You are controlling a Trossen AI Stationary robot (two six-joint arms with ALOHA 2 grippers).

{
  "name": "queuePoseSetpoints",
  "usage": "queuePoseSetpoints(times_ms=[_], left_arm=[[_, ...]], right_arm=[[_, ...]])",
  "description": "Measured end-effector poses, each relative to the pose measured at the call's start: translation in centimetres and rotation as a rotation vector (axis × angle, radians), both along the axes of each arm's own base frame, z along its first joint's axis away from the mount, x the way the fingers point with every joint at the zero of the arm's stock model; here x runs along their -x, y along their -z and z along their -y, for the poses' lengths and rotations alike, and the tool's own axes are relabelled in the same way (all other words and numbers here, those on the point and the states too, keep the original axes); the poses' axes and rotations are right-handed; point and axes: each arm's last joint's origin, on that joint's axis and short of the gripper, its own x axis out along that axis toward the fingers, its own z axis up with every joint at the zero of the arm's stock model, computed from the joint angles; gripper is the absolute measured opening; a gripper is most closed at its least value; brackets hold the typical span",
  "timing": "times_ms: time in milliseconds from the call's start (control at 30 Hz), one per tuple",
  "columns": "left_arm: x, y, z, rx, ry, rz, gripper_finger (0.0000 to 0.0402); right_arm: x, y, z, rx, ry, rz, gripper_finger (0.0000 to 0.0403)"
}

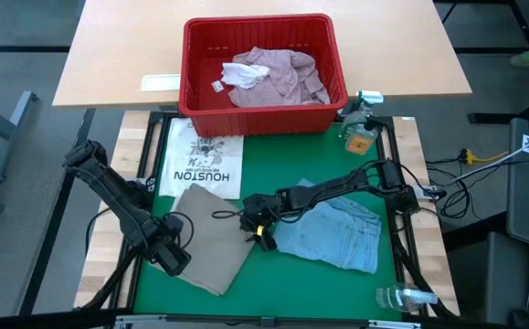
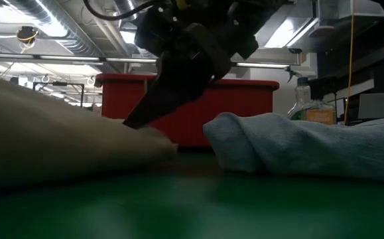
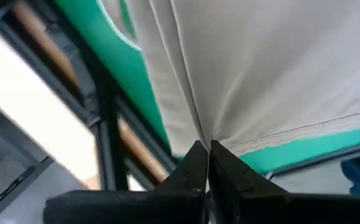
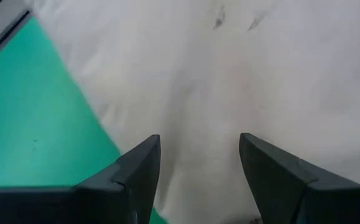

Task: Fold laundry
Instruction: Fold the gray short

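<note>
A tan cloth (image 1: 211, 239) lies spread on the green mat (image 1: 273, 164), with light blue jeans (image 1: 337, 233) bunched to its right. My left gripper (image 3: 208, 148) is shut on the tan cloth's left corner. My right gripper (image 4: 199, 155) hangs open over the cloth's right part, between the cloth and the jeans (image 2: 298, 143). It shows dark above the tan cloth (image 2: 46, 133) in the low view. A pale pink shirt (image 1: 278, 73) lies in the red basket (image 1: 200, 96) at the far side. My left gripper pinches the tan cloth at its left corner (image 3: 212, 135), where the hemmed edge and the side edge meet, between its two fingertips. The fingers come from above, pointing steeply down. A crease runs up the cloth from the pinch; the rest lies on the mat.
A white T-shirt with black print (image 1: 205, 164) lies flat on the mat's far left. A spray bottle (image 1: 360, 123) stands at the far right corner, and a clear bottle (image 1: 406, 297) lies at the near right. Bare green mat shows along the near edge.
</note>
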Motion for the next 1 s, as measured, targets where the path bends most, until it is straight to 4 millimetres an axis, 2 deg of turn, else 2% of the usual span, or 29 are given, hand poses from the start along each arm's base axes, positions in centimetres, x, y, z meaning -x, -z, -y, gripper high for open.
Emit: queuePoseSetpoints(times_ms=[300, 567, 700, 1000], left_arm=[[1.1, -0.1, 1.0, 0.018, -0.061, -0.07, 0.0001], [2.7, 1.4, 1.4, -0.029, -0.103, -0.154, 0.0002], [3.1, 2.1, 1.5, -0.048, -0.088, -0.166, 0.0024], [3.5, 3.0, 1.1, -0.089, -0.089, -0.196, 0.0101]], right_arm=[[0.2, 0.0, -1.3, 0.025, -0.005, 0.011, 0.022], [0.2, -0.1, -1.4, 0.063, 0.03, 0.02, 0.022], [0.2, -0.1, -1.4, 0.063, 0.03, 0.02, 0.0221], [0.2, -0.2, -1.4, 0.063, 0.03, 0.021, 0.0221]])
